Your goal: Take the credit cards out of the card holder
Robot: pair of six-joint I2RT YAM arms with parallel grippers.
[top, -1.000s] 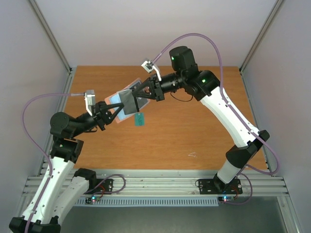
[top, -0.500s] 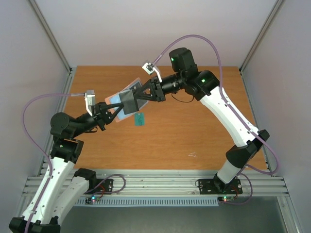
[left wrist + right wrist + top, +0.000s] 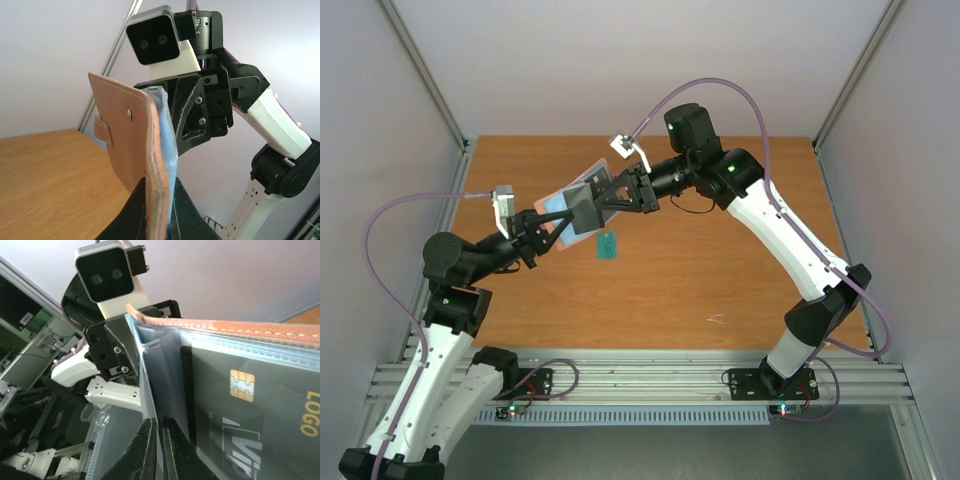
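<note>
The card holder (image 3: 558, 203) is held up above the table between both arms, pink-mauve outside (image 3: 131, 145), pale blue inside (image 3: 169, 150). My left gripper (image 3: 544, 231) is shut on its lower edge, jaws either side of the leather (image 3: 159, 186). My right gripper (image 3: 604, 203) reaches in from the right. In the right wrist view its jaws (image 3: 161, 424) pinch a thin grey-blue sleeve leaf (image 3: 162, 375) just beside the black card (image 3: 250, 410), which sits in the sleeve. The teal-green card (image 3: 607, 245) lies flat on the table. The blue and red cards are hidden.
The wooden table (image 3: 720, 270) has grey walls at the left, back and right. Purple cables loop above both arms. The left wrist camera housing (image 3: 104, 271) is close behind the holder.
The right arm's wrist and elbow have shifted slightly left. The holder, both grips and the teal-green card stay as they were.
</note>
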